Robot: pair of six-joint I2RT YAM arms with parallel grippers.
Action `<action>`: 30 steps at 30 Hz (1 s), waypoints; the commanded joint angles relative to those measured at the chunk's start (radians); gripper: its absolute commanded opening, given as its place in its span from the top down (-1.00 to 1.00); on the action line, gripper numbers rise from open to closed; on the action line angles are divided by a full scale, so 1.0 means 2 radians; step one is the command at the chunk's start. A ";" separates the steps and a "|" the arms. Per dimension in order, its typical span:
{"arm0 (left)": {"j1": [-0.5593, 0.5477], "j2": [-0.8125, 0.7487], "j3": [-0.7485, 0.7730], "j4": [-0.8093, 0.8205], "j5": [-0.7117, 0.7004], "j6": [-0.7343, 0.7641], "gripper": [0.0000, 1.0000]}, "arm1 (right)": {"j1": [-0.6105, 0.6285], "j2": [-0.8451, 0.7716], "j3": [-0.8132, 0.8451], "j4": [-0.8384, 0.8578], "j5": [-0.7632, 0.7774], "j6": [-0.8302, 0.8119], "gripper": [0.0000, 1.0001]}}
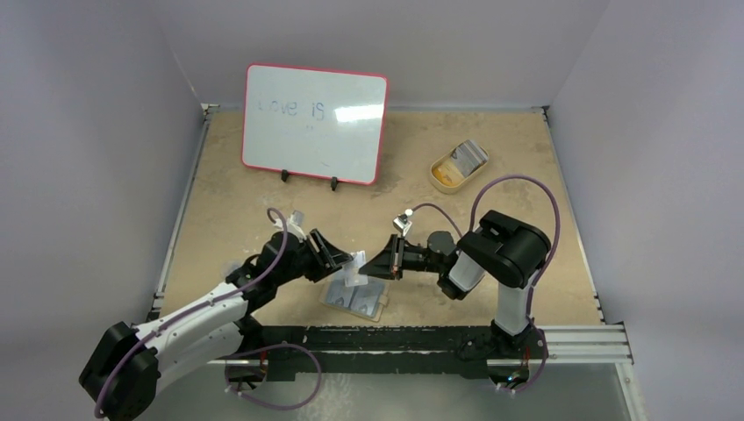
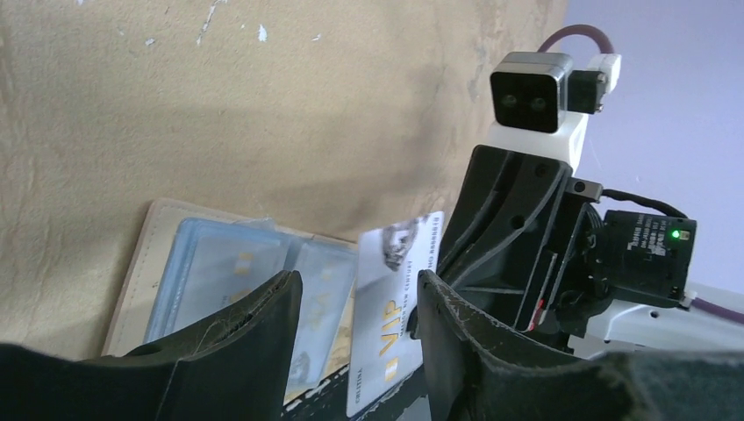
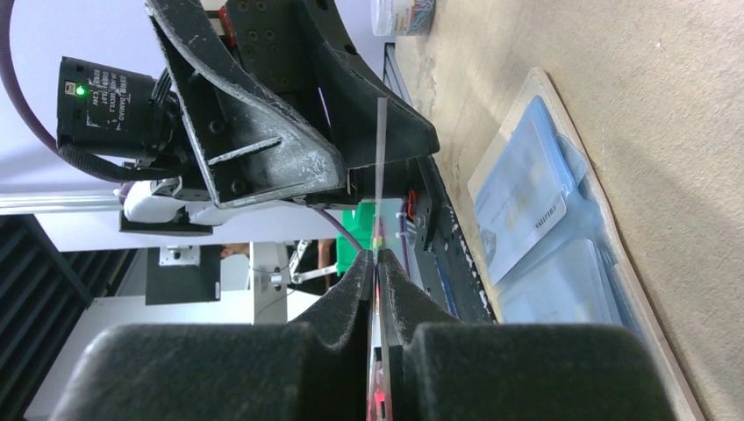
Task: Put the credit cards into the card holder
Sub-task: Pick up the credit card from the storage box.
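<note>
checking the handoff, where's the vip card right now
Top view, centre front: the VIP card is pinched in the right gripper, facing the left gripper, just over the open card holder.

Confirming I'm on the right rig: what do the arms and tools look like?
The left arm and right arm have white links, black joints, a purple cable looping along each. The left tool and right tool are black, with two wedge-shaped, scuffed fingers. A green light glows on the right wrist's black housing.
</note>
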 commanded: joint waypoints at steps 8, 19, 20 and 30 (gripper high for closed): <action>0.002 -0.006 0.002 0.075 0.032 -0.027 0.11 | 0.007 -0.028 0.018 0.198 0.008 -0.004 0.80; 0.002 -0.043 -0.009 0.047 0.011 -0.016 1.00 | 0.017 -0.121 0.020 -0.072 0.044 -0.085 0.32; 0.003 -0.047 -0.011 0.042 0.010 -0.013 1.00 | 0.019 -0.144 0.025 -0.126 0.053 -0.107 0.28; 0.002 -0.069 -0.019 0.085 0.026 -0.021 1.00 | 0.033 -0.291 0.051 -0.490 0.158 -0.191 -0.08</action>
